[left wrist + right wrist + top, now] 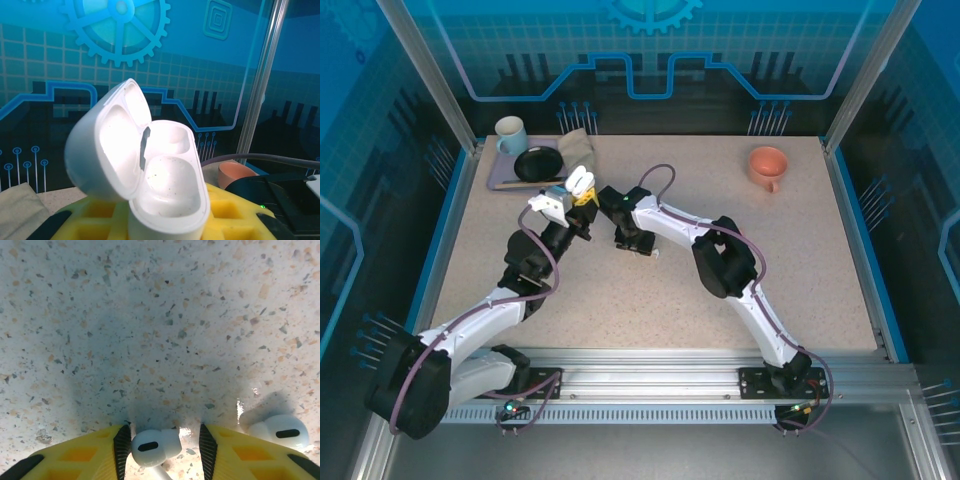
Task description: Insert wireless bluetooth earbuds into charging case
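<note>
Right tool (pixel 162 446) straddles white earbud (pixel 153 444), stem toward wrist; left tool (pixel 167 217) grips case (pixel 169 182).

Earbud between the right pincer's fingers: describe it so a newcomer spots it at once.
On the speckled table, find the right pincer, its yellow fingers black-padded, low in the right wrist view. This white earbud lies between them; its twin lies outside, at picture right.

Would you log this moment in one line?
left pincer: holds open case | right pincer: open around earbud | second earbud: on table
</note>
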{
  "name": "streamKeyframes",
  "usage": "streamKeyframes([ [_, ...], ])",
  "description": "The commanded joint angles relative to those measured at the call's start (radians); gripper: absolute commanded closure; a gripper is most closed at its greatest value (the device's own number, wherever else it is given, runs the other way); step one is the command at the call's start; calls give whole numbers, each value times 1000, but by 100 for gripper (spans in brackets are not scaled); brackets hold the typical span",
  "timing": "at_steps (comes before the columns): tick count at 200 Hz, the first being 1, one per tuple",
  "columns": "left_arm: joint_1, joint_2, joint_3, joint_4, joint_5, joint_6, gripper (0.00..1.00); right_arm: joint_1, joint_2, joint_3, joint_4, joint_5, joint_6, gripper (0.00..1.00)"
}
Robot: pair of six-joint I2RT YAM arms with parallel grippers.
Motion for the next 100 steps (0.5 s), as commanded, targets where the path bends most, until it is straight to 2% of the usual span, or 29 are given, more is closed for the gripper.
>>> streamKeyframes([
  [1,10,-16,-12,52,8,-11,100,-18,26,26,-18,15,3,56],
  [60,10,-12,-11,53,10,-11,100,-26,39,28,-7,1,-7,59],
  [100,10,-9,-10,51,14,-15,100,-26,40,27,-4,2,-17,65],
])
